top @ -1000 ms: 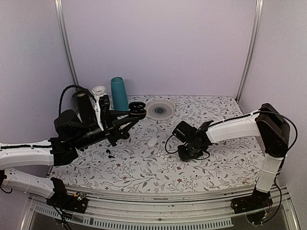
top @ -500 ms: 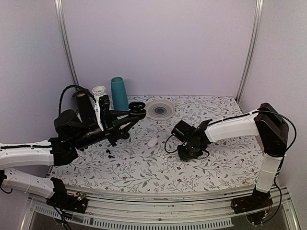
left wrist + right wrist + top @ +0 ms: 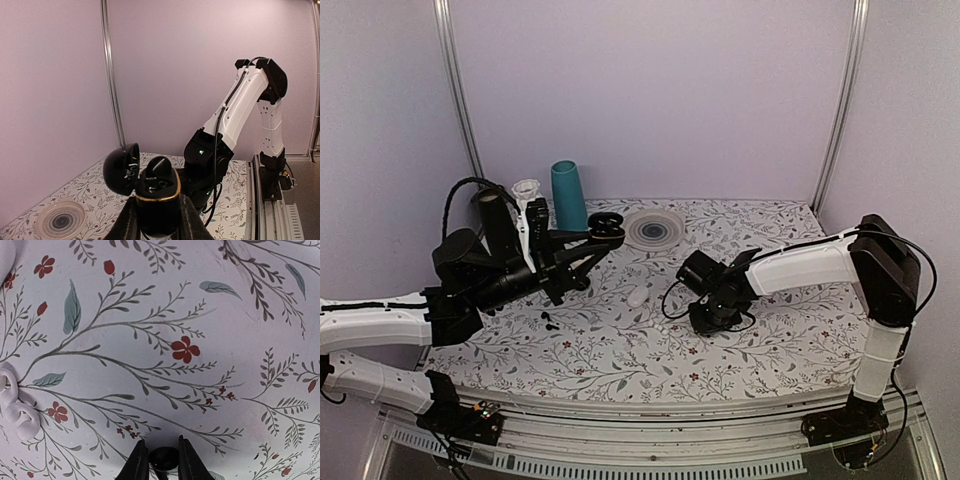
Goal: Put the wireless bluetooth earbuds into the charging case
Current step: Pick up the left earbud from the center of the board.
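Note:
My left gripper (image 3: pixel 157 202) is shut on a black charging case (image 3: pixel 159 200) with a gold rim and holds it upright in the air, lid (image 3: pixel 121 169) swung open. One black earbud (image 3: pixel 160 169) stands in the case. In the top view the case (image 3: pixel 608 222) is held up at the back left. My right gripper (image 3: pixel 163 452) is low over the floral tablecloth, closing on a small glossy black earbud (image 3: pixel 164 458). In the top view the right gripper (image 3: pixel 703 320) is at the table's middle. Two white earbuds (image 3: pixel 20 412) lie to its left.
A white case (image 3: pixel 638 296) lies on the cloth left of the right gripper. A round clear dish (image 3: pixel 654 228), a teal cup (image 3: pixel 568 195), a white cup (image 3: pixel 526 188) and a black cylinder (image 3: pixel 496 222) stand at the back left. Small black bits (image 3: pixel 549 320) lie below the left gripper.
My right gripper has stayed in place, low over the cloth. The left arm and the case have not moved.

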